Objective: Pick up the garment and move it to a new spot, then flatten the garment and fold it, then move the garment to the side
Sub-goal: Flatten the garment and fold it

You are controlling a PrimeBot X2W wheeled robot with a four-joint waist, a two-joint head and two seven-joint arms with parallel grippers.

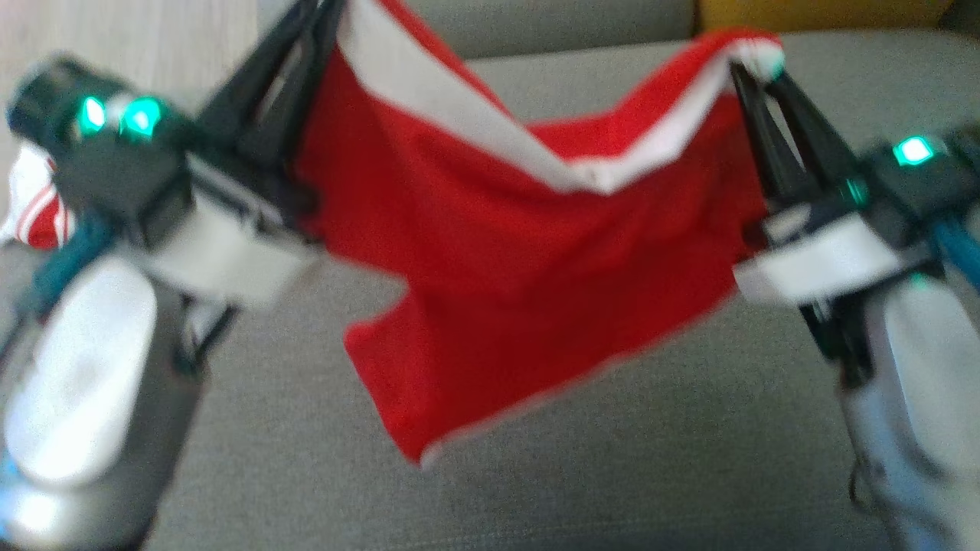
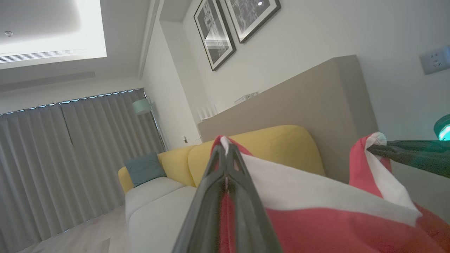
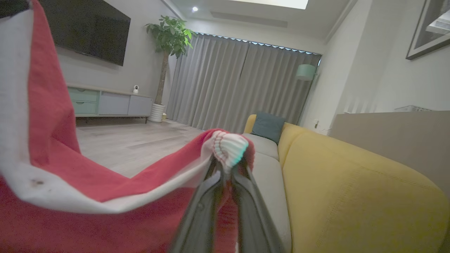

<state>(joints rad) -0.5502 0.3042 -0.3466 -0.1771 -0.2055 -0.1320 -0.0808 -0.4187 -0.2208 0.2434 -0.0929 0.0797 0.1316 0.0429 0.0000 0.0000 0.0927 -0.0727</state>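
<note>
The garment (image 1: 498,252) is red with a broad white band along its top edge, and it hangs stretched in the air between my two grippers above the grey seat cushion (image 1: 612,474). My left gripper (image 1: 314,30) is shut on the garment's upper left corner; its closed fingers pinch the cloth (image 2: 316,218) at the left gripper's tips (image 2: 225,146). At the upper right, my right gripper (image 1: 754,76) is shut on the other corner, a bunched white ribbed edge above the right gripper's tips (image 3: 225,165). The white band sags between the two grips, and the lower hem dangles free.
A second red and white striped cloth (image 1: 34,203) lies at the far left behind my left arm. The grey cushion stretches below and behind the garment. A yellow backrest (image 1: 811,11) runs along the far right and pale wooden floor (image 1: 115,30) shows at the upper left.
</note>
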